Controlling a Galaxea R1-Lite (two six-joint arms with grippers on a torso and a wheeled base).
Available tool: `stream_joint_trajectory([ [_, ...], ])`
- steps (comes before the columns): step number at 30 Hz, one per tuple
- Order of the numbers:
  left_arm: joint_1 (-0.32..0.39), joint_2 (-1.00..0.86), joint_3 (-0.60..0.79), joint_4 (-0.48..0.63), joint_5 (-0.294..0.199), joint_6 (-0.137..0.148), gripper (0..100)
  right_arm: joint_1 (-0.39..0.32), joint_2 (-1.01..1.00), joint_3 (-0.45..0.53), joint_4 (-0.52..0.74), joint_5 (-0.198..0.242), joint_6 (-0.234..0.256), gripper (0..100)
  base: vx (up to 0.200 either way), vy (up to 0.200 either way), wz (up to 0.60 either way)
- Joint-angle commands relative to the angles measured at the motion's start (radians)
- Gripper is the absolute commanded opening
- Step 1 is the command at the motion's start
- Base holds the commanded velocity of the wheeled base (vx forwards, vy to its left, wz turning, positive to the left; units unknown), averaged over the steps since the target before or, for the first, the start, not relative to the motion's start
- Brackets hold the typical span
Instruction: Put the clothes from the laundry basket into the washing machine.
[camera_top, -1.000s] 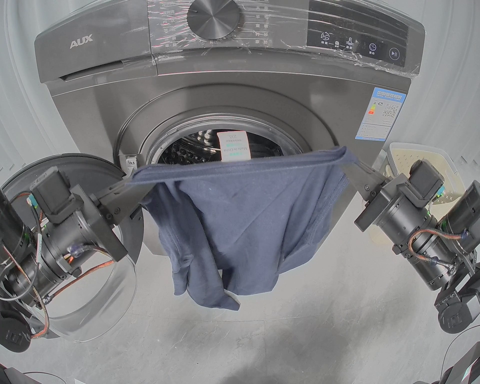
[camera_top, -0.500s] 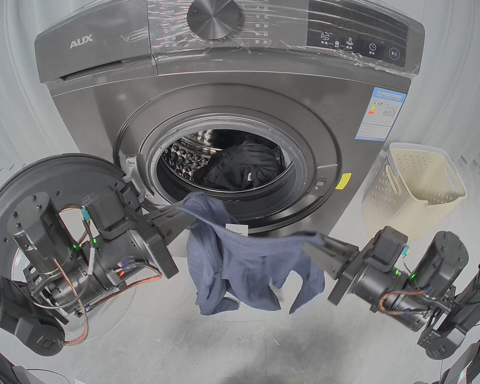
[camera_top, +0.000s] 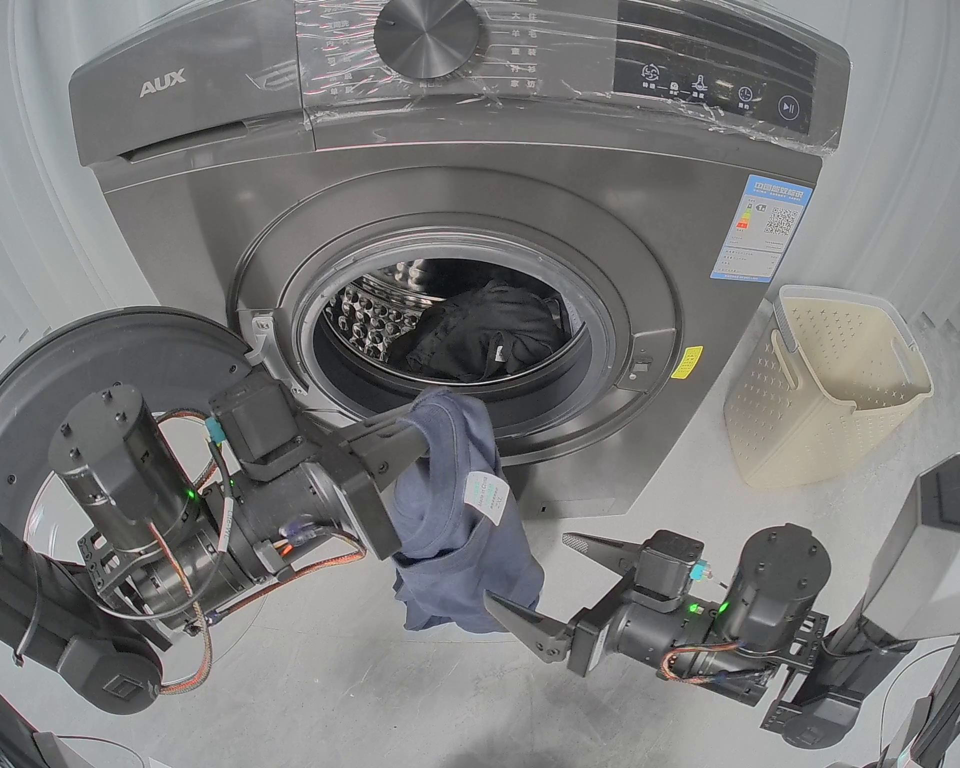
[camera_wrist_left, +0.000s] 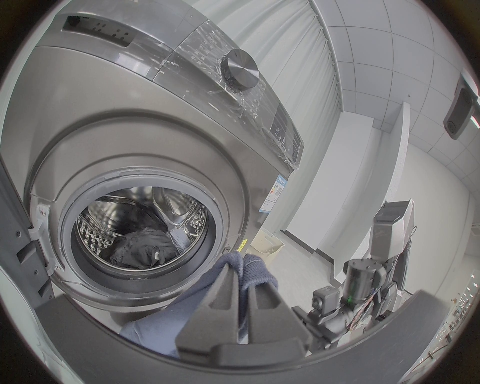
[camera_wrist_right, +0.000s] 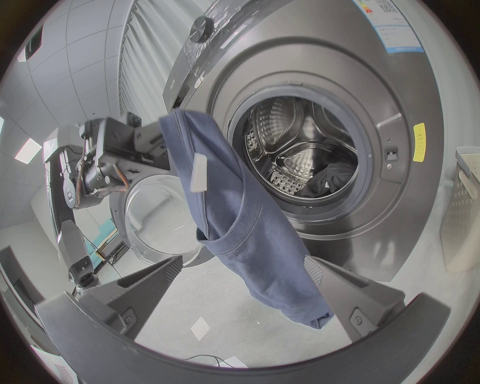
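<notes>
While the left gripper (camera_top: 412, 442) pinches the navy shirt (camera_top: 455, 540) hanging just below the drum opening (camera_top: 365, 310) (right gripper (camera_top: 535, 572) spread, empty, near its hem), carry the cloth fully through that opening before releasing.

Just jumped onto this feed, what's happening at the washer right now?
The left tool is shut on a blue shirt, which hangs from it just in front of the washing machine's open porthole, not yet inside. The right tool is open, low by the shirt's bottom edge, holding nothing. A black garment already lies in the drum. The door is swung open on the robot's left, and the laundry basket stands on the floor to the machine's right.
</notes>
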Motion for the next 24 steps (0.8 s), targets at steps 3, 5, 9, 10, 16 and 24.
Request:
stream_joint_trajectory([
  [3,-0.02,-0.007,-0.012,-0.02,-0.001,0.0,0,-0.023,0.13,-0.093,0.0,-0.004,-0.003,100,0.0,0.0,0.0],
  [5,-0.02,-0.01,-0.013,-0.021,-0.002,0.0,0,-0.039,0.155,-0.111,0.0,-0.004,-0.006,100,0.0,0.0,0.0],
  [9,-0.02,-0.011,-0.007,-0.04,-0.002,0.0,0,-0.056,0.198,-0.149,0.0,-0.001,-0.014,100,0.0,0.0,0.0],
  [10,-0.02,-0.011,-0.007,-0.046,-0.001,-0.001,0,-0.054,0.204,-0.156,0.0,-0.001,-0.015,100,0.0,0.0,0.0],
  [16,-0.02,-0.01,-0.004,-0.058,-0.001,-0.004,0,-0.045,0.207,-0.168,0.0,0.001,-0.015,100,0.0,0.0,0.0],
  [24,-0.021,-0.008,0.011,-0.058,-0.001,-0.004,0,-0.06,0.284,-0.235,0.0,0.001,-0.017,100,0.0,0.0,0.0],
])
